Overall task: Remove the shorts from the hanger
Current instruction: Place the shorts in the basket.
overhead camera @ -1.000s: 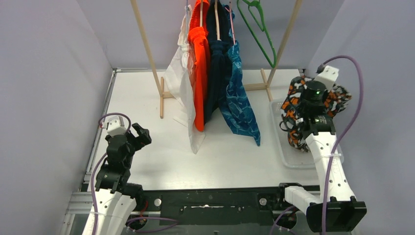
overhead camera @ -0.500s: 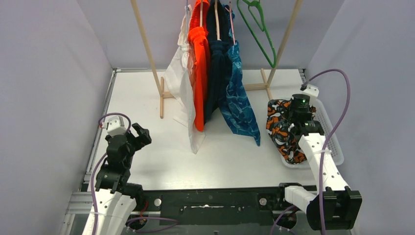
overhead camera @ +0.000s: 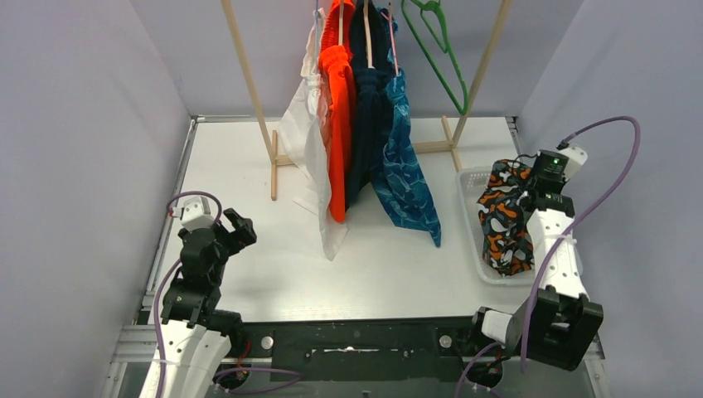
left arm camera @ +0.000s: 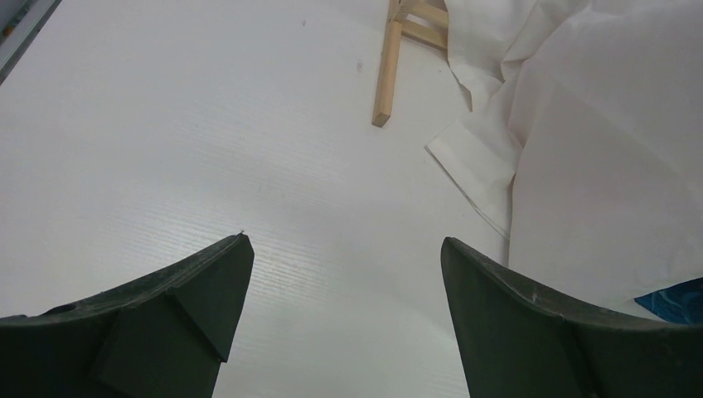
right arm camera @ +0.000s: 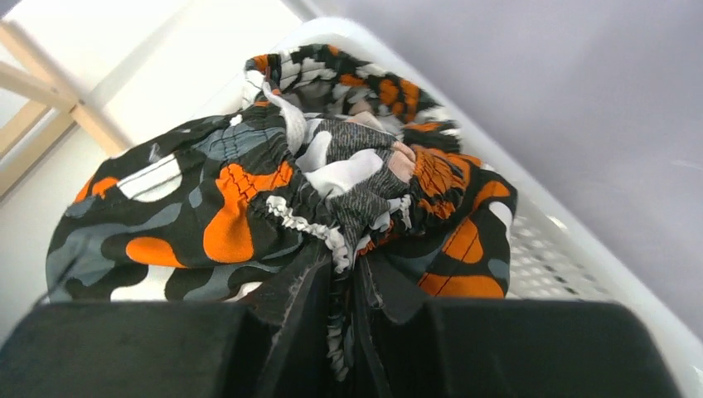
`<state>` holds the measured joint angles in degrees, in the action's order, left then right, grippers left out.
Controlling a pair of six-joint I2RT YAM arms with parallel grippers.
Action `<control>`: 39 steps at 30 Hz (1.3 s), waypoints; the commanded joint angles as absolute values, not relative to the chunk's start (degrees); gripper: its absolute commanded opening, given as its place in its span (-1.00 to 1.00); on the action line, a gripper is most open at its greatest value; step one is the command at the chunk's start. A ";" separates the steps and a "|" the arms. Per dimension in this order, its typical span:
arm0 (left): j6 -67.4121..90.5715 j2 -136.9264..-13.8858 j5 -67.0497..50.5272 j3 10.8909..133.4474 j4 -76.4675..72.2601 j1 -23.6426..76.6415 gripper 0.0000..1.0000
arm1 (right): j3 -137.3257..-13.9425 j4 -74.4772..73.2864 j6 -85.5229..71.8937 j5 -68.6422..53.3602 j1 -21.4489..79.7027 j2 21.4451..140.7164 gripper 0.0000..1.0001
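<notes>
1. Pinching the gathered waistband of the camouflage shorts [right arm camera: 249, 191] in the right pincer [right arm camera: 344, 269], jaws nearly closed on the elastic, apparently to keep the bundle together.
2. Holding that pair over and partly inside the white basket [overhead camera: 468, 178] at the right edge of the bench [overhead camera: 232, 157]; probably meant as the drop-off place for removed pairs.
3. Leaving the green hanger [overhead camera: 439, 50] bare at the right end of the wooden rack [overhead camera: 249, 83], likely the one just emptied.
4. Keeping the white shorts [overhead camera: 311, 141], orange shorts [overhead camera: 338, 124], navy shorts [overhead camera: 369, 116] and blue leaf-patterned shorts [overhead camera: 406, 178] hung side by side, pressed together, on the rack by the far edge.
5. Parking the left pincer [left arm camera: 344, 240] toward the near left corner, jaws wide and gripping nothing, aimed at the white pair's hem, well apart from the right arm's work.
6. Calling next, by this look, for letting go over the basket; possible snagging of elastic between the jaws.
</notes>
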<state>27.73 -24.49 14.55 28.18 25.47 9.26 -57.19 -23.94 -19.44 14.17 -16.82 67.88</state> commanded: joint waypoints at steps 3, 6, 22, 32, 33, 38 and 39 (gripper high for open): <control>26.89 -23.91 13.98 28.39 22.68 9.03 0.69 | -58.70 -19.21 -24.04 4.05 -16.20 78.14 -1.00; 26.89 -23.82 13.98 28.30 22.68 8.96 0.69 | -57.30 -17.66 -25.62 6.72 -14.90 81.22 -0.97; 26.96 -24.68 14.26 28.41 22.66 8.88 0.69 | -68.78 -32.52 -19.43 12.68 -8.36 83.98 0.37; 27.89 -27.52 15.65 29.20 23.49 8.36 0.69 | -61.98 -41.64 -28.67 11.35 -8.79 59.44 0.70; 27.96 -27.75 15.87 29.33 23.59 8.23 0.69 | -59.41 -41.28 -30.54 9.21 -8.83 56.36 0.71; 28.11 -29.68 16.64 29.88 23.58 7.74 0.69 | -46.52 -39.40 -37.88 1.47 -8.84 46.04 0.81; 27.94 -30.12 16.58 29.93 23.27 7.66 0.69 | -44.54 -38.33 -37.86 1.69 -8.84 45.60 0.79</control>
